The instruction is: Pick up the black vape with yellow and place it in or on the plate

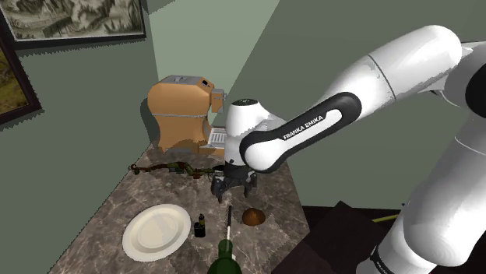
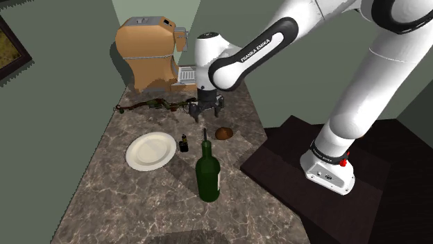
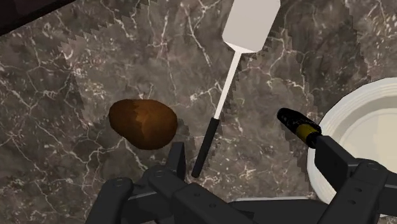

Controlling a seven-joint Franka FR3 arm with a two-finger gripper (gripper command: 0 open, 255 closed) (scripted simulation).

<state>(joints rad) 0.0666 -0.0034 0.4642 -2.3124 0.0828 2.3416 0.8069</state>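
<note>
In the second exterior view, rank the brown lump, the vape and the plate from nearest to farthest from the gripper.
1. Brown lump, on the stand side of the gripper.
2. Vape, beside the plate.
3. Plate, beyond the vape.

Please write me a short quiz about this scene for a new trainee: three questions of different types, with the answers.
1. True or false: the black vape with a yellow band already lies on the white plate.
2. The end effector is: A) open, holding nothing; B) shut on the vape; C) shut on the green bottle.
3. Name the long tool with a black handle lying between the brown lump and the vape.
Key: 1 false, it stands on the counter beside the plate. 2 A. 3 the spatula.
</note>
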